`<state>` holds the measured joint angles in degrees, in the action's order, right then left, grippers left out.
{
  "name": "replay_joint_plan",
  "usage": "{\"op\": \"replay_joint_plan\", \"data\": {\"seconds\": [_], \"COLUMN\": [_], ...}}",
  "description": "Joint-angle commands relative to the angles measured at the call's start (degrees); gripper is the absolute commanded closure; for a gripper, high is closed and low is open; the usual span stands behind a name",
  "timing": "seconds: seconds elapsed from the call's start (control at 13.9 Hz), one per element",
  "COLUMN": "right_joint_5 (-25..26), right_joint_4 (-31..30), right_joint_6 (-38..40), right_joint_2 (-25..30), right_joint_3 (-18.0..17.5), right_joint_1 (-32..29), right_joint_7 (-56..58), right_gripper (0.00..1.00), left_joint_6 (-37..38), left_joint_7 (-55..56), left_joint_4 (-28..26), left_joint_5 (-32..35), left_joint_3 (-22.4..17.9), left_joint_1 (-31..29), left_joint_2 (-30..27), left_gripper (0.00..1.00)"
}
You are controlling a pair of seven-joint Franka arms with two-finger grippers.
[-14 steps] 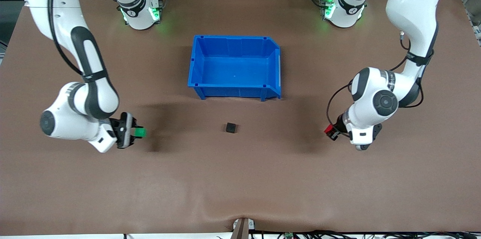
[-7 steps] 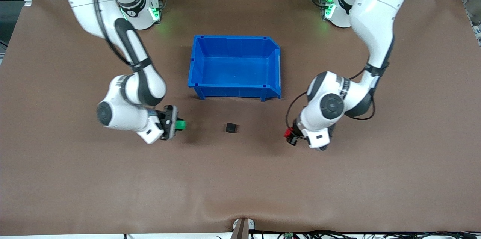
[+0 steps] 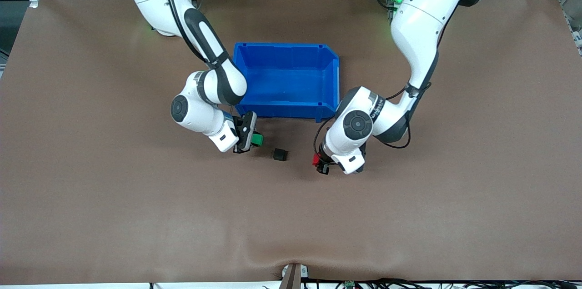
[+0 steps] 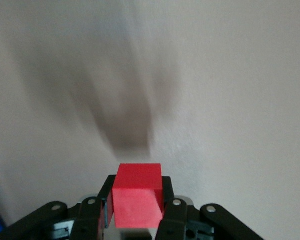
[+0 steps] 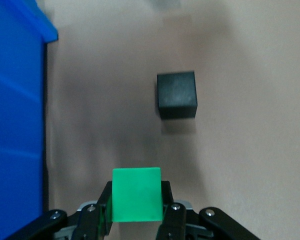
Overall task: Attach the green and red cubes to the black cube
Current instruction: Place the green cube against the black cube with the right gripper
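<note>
The right gripper [image 3: 253, 139] is clamped on the green cube [image 3: 257, 139], held above the table [image 3: 91, 189] just in front of the blue bin [image 3: 285, 77]. In the right wrist view the green cube [image 5: 137, 194] sits pinched between both fingers, with the black cube [image 5: 176, 93] lying on the table ahead of the fingertips and apart from them, the bin's blue wall [image 5: 15, 115] alongside.

The left gripper [image 3: 319, 163] grips the red cube [image 3: 315, 160] the same way; its wrist view shows the red cube [image 4: 137, 195] squeezed between the fingers over bare table.

The black cube [image 3: 280, 154] rests on the table between the two grippers, touching neither.

No brand, label or writing can be read on the cubes or the bin.
</note>
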<state>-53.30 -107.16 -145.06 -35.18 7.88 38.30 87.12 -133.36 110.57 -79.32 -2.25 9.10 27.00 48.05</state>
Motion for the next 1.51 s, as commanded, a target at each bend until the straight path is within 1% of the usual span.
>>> {"op": "replay_joint_plan", "data": {"seconds": [0.0, 0.22, 0.29, 0.36, 0.43, 0.65, 0.87, 0.94, 1.01, 1.23, 1.44], "right_joint_5": [-3.38, -3.56, -3.56, -3.56, -3.56, -3.39, -3.47, -2.86, -3.29, -3.39, -2.69], "right_joint_4": [3.35, 6.51, 7.74, 8.71, 9.59, 11.70, 12.06, 12.06, 12.06, 11.98, 11.80], "right_joint_6": [-0.84, -0.84, -0.84, -0.76, -0.75, -0.84, -0.84, -0.84, -0.84, -1.10, -0.23], "right_joint_2": [-2.43, -4.45, -5.24, -5.95, -6.56, -8.32, -8.85, -9.20, -9.81, -9.38, -7.19], "right_joint_3": [0.74, 0.74, 0.74, 0.74, 0.74, 0.74, 0.74, 0.74, 0.74, 0.74, 1.09], "right_joint_1": [1.51, 1.43, 1.43, 1.51, 1.43, 1.43, 1.60, 1.60, 1.60, 1.61, 1.17], "right_joint_7": [-0.02, -0.02, -0.10, -0.02, -0.02, -0.02, -0.02, 0.16, 0.68, 0.69, 0.25], "right_gripper": [1.00, 1.00, 1.00, 1.00, 1.00, 1.00, 1.00, 0.63, 0.01, 0.00, 0.00], "left_joint_6": [-4.35, -7.70, -7.70, -7.70, -7.70, -7.70, -7.70, -7.70, -7.70, -7.70, -7.79], "left_joint_7": [2.89, 3.94, 4.21, 4.21, 4.21, 4.21, 4.13, 4.13, 4.13, 4.47, 8.86], "left_joint_4": [2.24, 3.64, 4.69, 4.79, 4.79, 4.79, 4.79, 4.79, 4.79, 4.79, 4.79], "left_joint_5": [-0.74, -0.74, -0.74, -0.83, -0.74, -0.65, -0.65, -0.74, -0.65, -0.92, -1.00], "left_joint_3": [-0.93, -0.93, -1.80, -3.02, -3.38, -3.83, -3.83, -3.74, -3.74, -3.74, -3.74], "left_joint_1": [2.26, 3.40, 4.63, 5.51, 6.30, 6.22, 6.05, 6.05, 6.05, 6.05, 6.13], "left_joint_2": [2.92, 4.85, 5.21, 5.30, 5.30, 5.13, 4.69, 4.60, 4.60, 4.69, 4.69], "left_gripper": [1.00, 1.00, 1.00, 1.00, 1.00, 1.00, 1.00, 1.00, 1.00, 1.00, 1.00]}}
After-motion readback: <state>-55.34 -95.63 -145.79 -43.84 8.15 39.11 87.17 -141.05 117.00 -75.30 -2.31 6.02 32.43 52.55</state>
